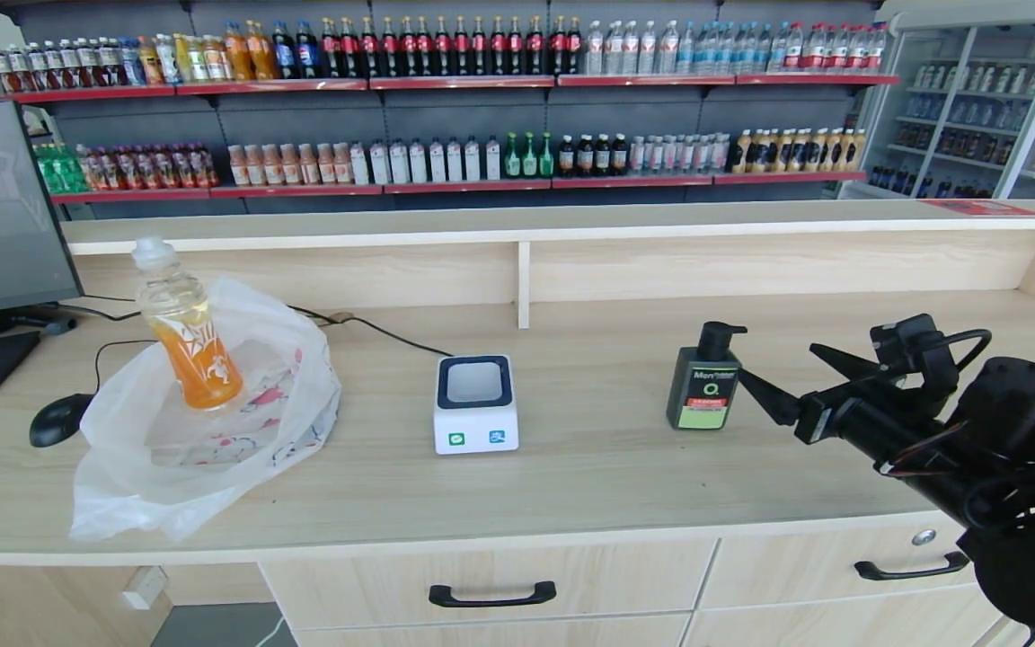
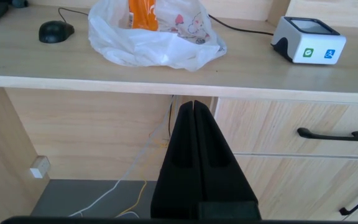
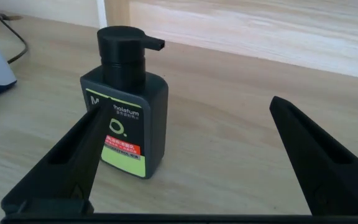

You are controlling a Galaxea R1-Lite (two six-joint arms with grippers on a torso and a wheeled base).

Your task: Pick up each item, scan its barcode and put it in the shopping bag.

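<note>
My right claw (image 1: pixel 778 361) is spread wide just beside the dark grey plastic pump bottle (image 1: pixel 704 382) with the green-and-red label, on the right part of the wooden counter (image 1: pixel 589 458). My left claw (image 2: pixel 194 104) is pinched together below the front edge. The white plastic shopping bag (image 1: pixel 203 440) sits near the left end.

Fingers (image 2: pixel 180 162) together — shopping bag (image 2: pixel 160 46) on counter (image 2: pixel 260 71)

Head view overlooks the counter (image 1: pixel 571 467); both wrist views share its scanner (image 1: pixel 475 403).
</note>
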